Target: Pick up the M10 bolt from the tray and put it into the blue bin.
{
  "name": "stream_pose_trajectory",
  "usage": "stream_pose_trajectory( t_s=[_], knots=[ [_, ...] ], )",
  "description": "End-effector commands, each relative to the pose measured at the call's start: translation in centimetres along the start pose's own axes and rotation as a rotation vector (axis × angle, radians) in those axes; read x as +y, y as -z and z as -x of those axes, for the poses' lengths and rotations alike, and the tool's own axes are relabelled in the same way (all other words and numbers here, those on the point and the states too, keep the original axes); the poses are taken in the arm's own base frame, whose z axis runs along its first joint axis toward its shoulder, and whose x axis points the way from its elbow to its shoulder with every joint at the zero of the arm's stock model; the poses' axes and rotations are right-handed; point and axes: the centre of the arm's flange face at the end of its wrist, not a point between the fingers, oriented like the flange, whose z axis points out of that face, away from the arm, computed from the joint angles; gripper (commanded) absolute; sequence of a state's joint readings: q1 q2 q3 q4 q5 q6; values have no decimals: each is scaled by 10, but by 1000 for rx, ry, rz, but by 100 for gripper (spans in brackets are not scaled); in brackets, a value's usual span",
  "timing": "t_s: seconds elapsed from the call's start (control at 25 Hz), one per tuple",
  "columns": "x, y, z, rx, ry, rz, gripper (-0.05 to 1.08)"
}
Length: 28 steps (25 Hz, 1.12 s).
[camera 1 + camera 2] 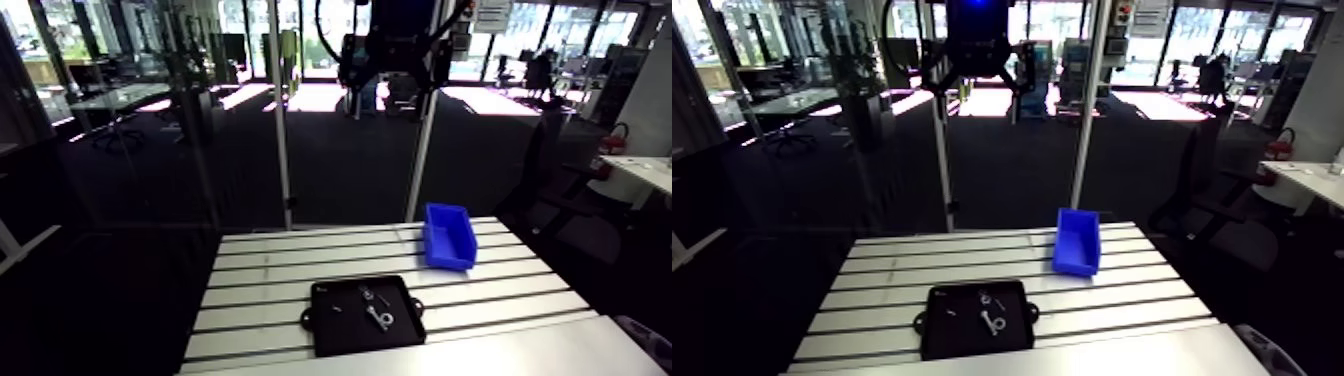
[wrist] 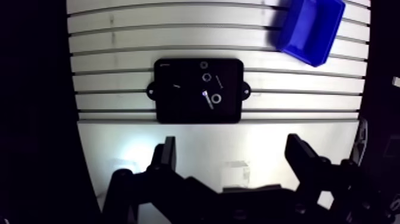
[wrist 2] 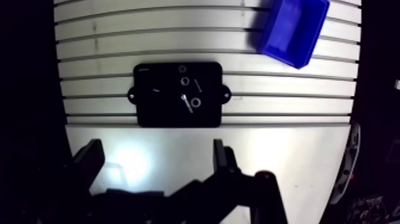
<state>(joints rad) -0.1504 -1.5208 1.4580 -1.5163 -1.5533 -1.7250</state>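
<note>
Wrist view: black two-finger pincer [image 2: 233, 156], fingers spread wide, holding nothing, well above the slotted aluminium table [image 2: 119, 59]. Ahead of it, black plastic tray [image 2: 172, 107] with side lugs; small silver M10 bolt [image 2: 208, 99] lies inside, ring-shaped nut [image 2: 216, 98] just beside. Beyond, well apart, rectangular blue plastic bin [image 2: 309, 27], empty. Step in hand: approach, grasp not begun. Next move likely calls for descent over the bolt, fingers straddling its shank.

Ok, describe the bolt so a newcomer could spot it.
On the slotted table lies a black tray. The bolt lies near its middle, beside a ring-shaped part. It is the largest elongated piece there, stick-shaped, not round.
</note>
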Motion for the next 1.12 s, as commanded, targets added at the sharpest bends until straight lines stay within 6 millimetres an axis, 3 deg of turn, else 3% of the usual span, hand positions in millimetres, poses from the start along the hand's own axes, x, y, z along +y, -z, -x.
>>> stream_pose_trajectory(
  t_s=[0.04, 0.44, 0.64, 0.8, 1.12],
  knots=[
    [0, -3, 1, -6, 0, -1, 0],
    [-1, -10, 2, -20, 1, -2, 0],
    [-2, -28, 4, -52, 16, -13, 0],
    [-15, -36, 6, -47, 51, -17, 0],
    [-15, -87, 17, -59, 192, -19, 0]
  ],
)
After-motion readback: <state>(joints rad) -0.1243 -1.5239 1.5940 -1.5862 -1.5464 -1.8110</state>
